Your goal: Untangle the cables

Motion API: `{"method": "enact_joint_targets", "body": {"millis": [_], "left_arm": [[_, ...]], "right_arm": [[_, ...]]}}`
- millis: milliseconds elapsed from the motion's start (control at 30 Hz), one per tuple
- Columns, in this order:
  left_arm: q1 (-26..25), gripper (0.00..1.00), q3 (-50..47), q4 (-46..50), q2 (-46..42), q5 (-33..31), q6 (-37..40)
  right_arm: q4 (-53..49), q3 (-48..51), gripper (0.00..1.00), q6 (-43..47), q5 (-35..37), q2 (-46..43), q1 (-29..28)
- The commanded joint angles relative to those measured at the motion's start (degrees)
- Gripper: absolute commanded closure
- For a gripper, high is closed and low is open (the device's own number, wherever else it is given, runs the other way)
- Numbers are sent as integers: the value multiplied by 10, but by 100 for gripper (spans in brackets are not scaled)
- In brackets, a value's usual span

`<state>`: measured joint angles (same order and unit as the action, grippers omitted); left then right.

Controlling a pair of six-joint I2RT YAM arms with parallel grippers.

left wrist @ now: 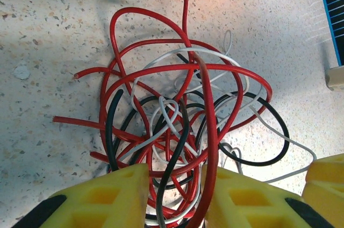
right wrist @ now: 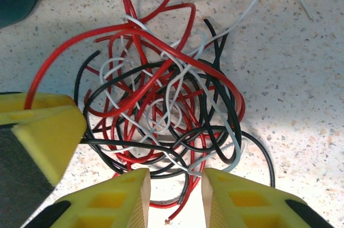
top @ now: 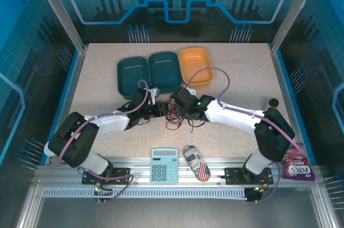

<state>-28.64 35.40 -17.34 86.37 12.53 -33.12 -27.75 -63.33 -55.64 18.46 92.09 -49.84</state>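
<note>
The left gripper [left wrist: 173, 196] stands with its jaws parted, red and black strands running through the gap. The cables [top: 174, 115] (red, black and white, knotted into one clump) lie mid-table just in front of the teal bins [top: 149, 73], between both grippers. The right gripper [right wrist: 175, 198] has its jaws apart over the tangle's near edge.

A purple candy packet [top: 299, 166] at the right edge of the surface reads "FOX'S". The calculator [top: 164, 164] keys are too small to read.
</note>
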Motion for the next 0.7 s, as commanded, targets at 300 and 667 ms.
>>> {"method": "enact_joint_targets", "body": {"millis": [300,667], "left_arm": [[2,68,-16,-15,-18,14,-6],[1,68,-14,-20,-9,12,-9]], "right_arm": [[-2,8,69,-16,3,-9,-14],[9,35,69,-32,7,-32,-37]]}}
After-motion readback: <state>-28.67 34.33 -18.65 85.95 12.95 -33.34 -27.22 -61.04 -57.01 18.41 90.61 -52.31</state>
